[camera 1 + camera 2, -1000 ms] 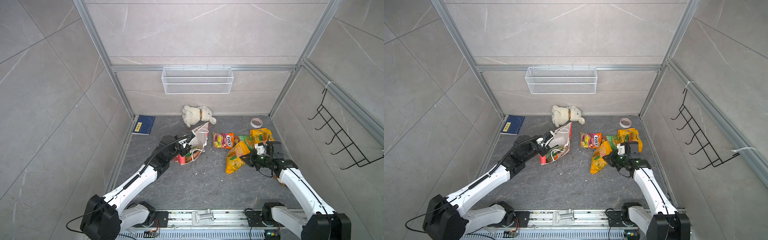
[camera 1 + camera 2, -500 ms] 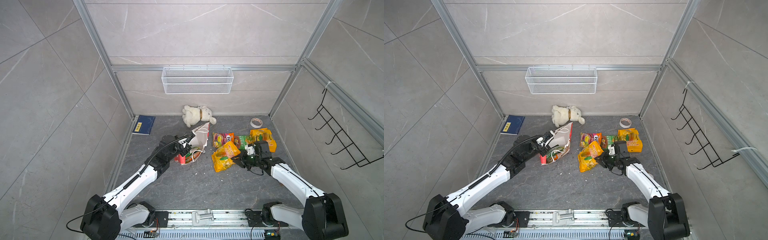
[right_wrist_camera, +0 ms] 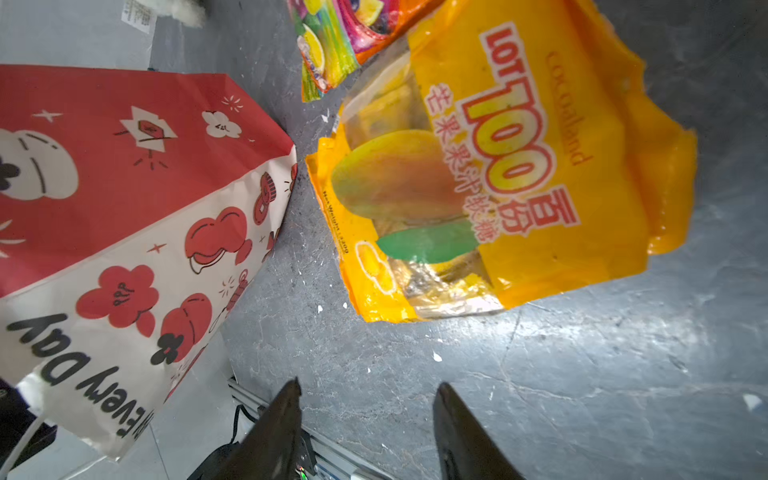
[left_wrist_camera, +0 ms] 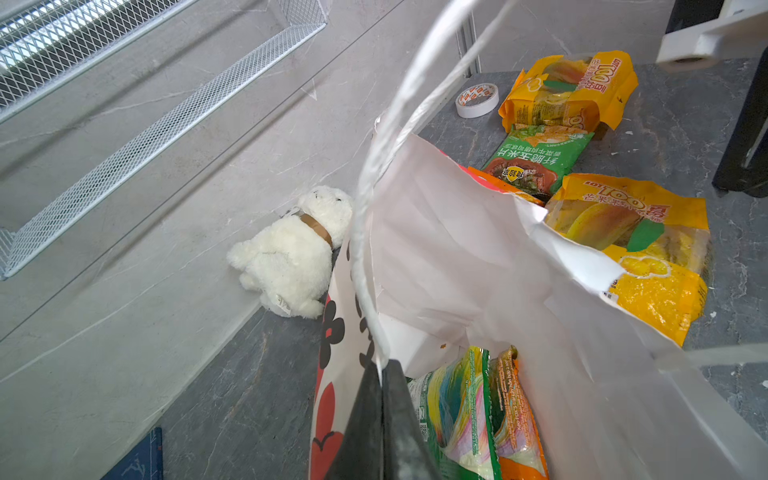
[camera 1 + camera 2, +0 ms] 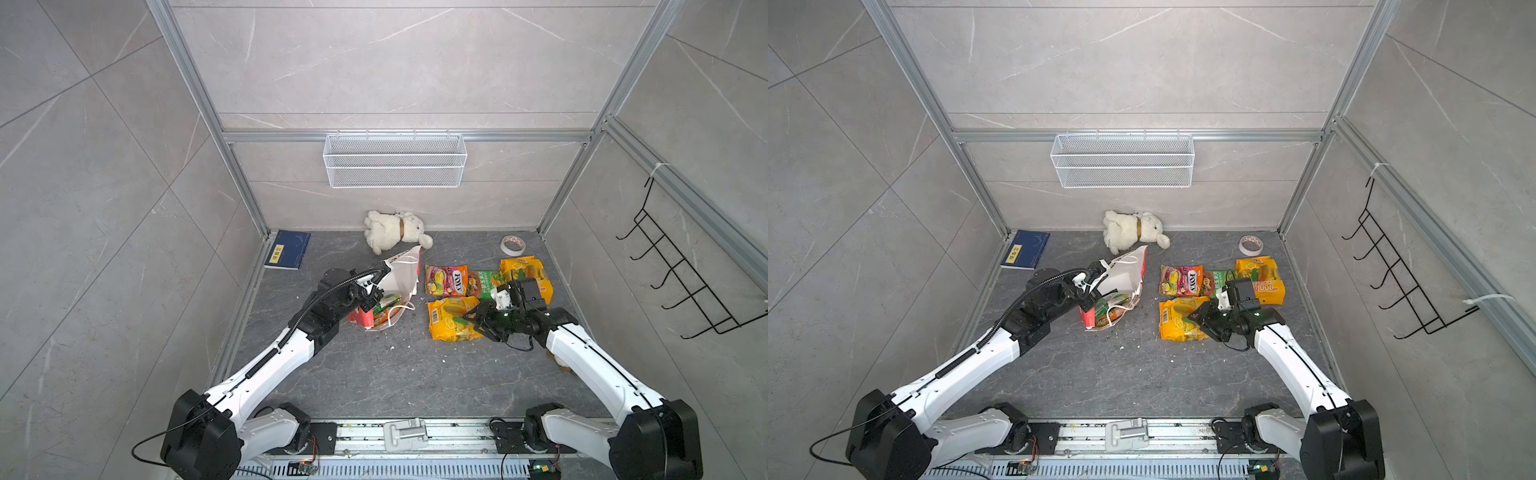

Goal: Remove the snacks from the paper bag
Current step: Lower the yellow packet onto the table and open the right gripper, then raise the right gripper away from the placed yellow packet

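While the left gripper (image 4: 384, 370) pinches the paper bag (image 4: 449, 249), the right gripper (image 3: 368, 388) hovers, jaws apart.

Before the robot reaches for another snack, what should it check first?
1. The left claw is shut on the paper bag edge: ok.
2. The bag's mouth is open: ok.
3. The right claw is open and empty: ok.
4. The yellow packet lies on the table, outside the bag: ok.
5. The bag is emptied: not ok, a green packet and an orange packet sit inside.
6. More packets hidden under those: cannot tell.
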You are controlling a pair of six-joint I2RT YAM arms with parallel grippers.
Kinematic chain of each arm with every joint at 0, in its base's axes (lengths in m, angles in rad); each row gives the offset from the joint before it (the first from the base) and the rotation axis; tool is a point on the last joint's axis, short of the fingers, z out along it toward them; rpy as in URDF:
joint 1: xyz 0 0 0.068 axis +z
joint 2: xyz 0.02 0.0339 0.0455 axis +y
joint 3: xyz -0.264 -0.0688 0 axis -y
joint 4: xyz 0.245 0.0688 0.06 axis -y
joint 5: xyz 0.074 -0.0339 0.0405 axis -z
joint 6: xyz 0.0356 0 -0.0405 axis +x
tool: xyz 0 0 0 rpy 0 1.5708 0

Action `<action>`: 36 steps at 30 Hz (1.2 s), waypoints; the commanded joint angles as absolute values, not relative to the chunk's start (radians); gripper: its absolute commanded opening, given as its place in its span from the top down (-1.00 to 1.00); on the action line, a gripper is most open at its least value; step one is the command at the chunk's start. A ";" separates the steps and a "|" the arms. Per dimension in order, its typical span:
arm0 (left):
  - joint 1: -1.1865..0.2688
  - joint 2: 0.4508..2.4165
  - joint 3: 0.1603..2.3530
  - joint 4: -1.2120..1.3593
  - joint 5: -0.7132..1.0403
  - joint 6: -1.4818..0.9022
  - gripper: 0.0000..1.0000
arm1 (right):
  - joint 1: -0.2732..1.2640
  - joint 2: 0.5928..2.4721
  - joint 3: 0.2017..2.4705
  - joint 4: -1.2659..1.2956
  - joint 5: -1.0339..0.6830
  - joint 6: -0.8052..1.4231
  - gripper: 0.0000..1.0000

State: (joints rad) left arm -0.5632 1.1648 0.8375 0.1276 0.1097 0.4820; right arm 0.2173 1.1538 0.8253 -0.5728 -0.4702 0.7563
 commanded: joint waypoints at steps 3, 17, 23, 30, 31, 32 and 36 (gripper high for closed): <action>-0.568 1.172 0.876 0.143 0.145 0.460 1.00 | 0.217 1.172 0.955 -0.750 -0.236 0.578 -0.29; -0.567 1.124 0.873 0.031 0.238 0.519 1.00 | 0.037 1.443 0.958 -0.585 -0.356 0.342 -0.57; -0.567 1.132 0.873 0.026 0.244 0.506 1.00 | 0.038 1.503 0.900 -0.521 -0.451 0.318 -0.64; -0.567 1.141 0.874 0.033 0.249 0.499 1.00 | 0.048 1.540 0.837 -0.450 -0.486 0.330 -0.61; -0.566 1.140 0.876 0.034 0.251 0.499 1.00 | 0.054 1.539 0.829 -0.443 -0.487 0.345 -0.55; -0.567 1.141 0.876 0.037 0.250 0.499 1.00 | 0.056 1.537 0.823 -0.433 -0.491 0.358 -0.51; -0.567 1.143 0.876 0.042 0.248 0.497 1.00 | 0.078 1.532 0.792 -0.374 -0.506 0.426 -0.28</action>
State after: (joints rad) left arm -0.5632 1.1404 0.8417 0.0357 0.2207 0.5011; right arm 0.0597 1.5318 0.8150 -0.4313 -0.4675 0.3744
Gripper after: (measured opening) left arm 0.049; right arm 0.648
